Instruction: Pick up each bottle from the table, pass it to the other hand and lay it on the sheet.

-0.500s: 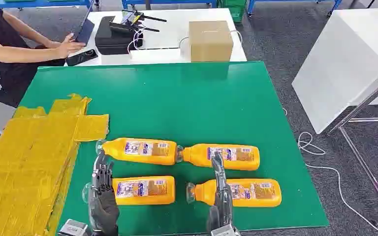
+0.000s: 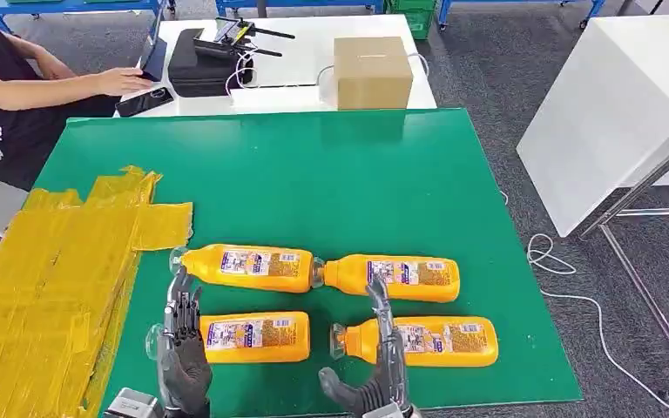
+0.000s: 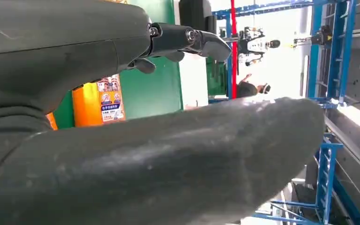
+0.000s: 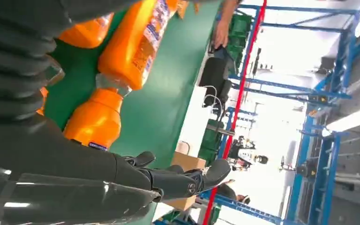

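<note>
Both wrists were cut off at the frame edge; right hand [image 2: 373, 366], fingers spread and empty, apparently hovered over the near-right bottle [image 2: 418, 340]; left hand [image 2: 181, 344], likewise spread and empty, overlapped the near-left bottle [image 2: 248, 337]

We see both hands low in the head view, rising from the bottom edge. The left hand [image 2: 183, 348] is upright, fingers extended and close together, pointing away from the body; it holds nothing. The right hand [image 2: 375, 366] is also empty, its fingers [image 2: 381, 313] stretched forward and the thumb splayed out toward the left hand. In the right wrist view the right hand's fingers [image 4: 187, 180] are straight, with the thumb apart.
</note>
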Robot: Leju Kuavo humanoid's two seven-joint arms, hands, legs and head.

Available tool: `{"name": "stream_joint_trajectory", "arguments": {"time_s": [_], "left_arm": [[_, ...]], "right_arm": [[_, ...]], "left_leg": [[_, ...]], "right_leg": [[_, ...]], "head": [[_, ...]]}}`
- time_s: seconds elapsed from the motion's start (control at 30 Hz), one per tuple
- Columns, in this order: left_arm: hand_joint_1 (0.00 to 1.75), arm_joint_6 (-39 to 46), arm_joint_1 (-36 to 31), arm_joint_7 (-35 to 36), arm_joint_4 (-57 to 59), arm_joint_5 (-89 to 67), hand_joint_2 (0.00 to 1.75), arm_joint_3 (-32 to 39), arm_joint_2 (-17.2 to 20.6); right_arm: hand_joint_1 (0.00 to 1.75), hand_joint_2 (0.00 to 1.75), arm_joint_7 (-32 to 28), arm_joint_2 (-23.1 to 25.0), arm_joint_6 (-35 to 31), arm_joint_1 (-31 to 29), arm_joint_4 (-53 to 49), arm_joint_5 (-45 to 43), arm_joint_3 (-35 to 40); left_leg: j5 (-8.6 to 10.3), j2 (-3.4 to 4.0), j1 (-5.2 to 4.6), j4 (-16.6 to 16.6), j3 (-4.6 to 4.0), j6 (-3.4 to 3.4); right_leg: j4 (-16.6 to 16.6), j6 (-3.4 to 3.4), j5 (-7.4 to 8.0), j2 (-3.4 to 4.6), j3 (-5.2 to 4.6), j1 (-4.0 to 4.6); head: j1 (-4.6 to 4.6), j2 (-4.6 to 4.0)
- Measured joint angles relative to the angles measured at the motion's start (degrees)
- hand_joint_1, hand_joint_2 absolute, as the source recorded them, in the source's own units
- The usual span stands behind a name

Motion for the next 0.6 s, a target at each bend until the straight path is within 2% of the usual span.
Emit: {"name": "stream_joint_trajectory", "arguments": {"time_s": [0.13, 0.23, 0.4, 0.5, 0.6], "left_arm": [[0.0, 0.02, 0.0, 0.0, 0.0, 0.44, 0.0, 0.02, -0.11], [0.0, -0.06, 0.03, 0.0, 0.0, 0.57, 0.0, 0.17, -0.13], [0.0, -1.49, 0.17, 0.0, -0.09, 1.11, 0.0, 1.01, -0.2], [0.0, -2.69, 0.15, 0.0, -0.09, 1.2, 0.0, 2.21, -0.35], [0.0, -3.13, 0.15, 0.0, -0.09, 1.2, 0.0, 3.21, -0.63]], "right_arm": [[0.0, 1.75, 1.25, -0.59, -2.19, 0.29, 0.72, 7.08, 0.52], [0.0, 1.75, 8.0, -2.33, -3.98, 0.58, -0.98, 15.99, 0.76], [0.0, 1.75, 19.28, -9.67, -3.04, 4.01, -6.8, 27.96, 0.81], [0.0, 1.75, 24.11, -15.18, -2.01, 6.49, -11.88, 32.15, 1.14], [0.0, 1.75, 25.79, -19.25, -1.7, 8.08, -15.73, 33.04, 1.38]], "left_leg": [[0.0, 0.0, 0.0, 0.0, 0.0, 0.0], [0.0, 0.0, -0.01, 0.0, 0.03, 0.0], [-0.06, -0.18, -0.07, 0.01, 0.01, 0.09], [-0.13, -0.13, -0.09, 0.01, 0.04, 0.18], [-0.15, -0.13, -0.09, 0.01, 0.04, 0.21]], "right_leg": [[0.0, 0.0, 0.0, 0.0, 0.0, 0.0], [-0.01, 0.03, -0.02, 0.01, 0.01, -0.01], [-0.01, 0.11, -0.07, -0.06, 0.07, -0.12], [-0.03, 0.12, -0.08, -0.05, 0.07, -0.14], [-0.03, 0.13, -0.08, -0.05, 0.07, -0.14]], "head": [[0.02, 0.0], [-0.02, 0.0], [0.02, 0.0], [0.0, 0.0], [0.0, 0.0]]}}
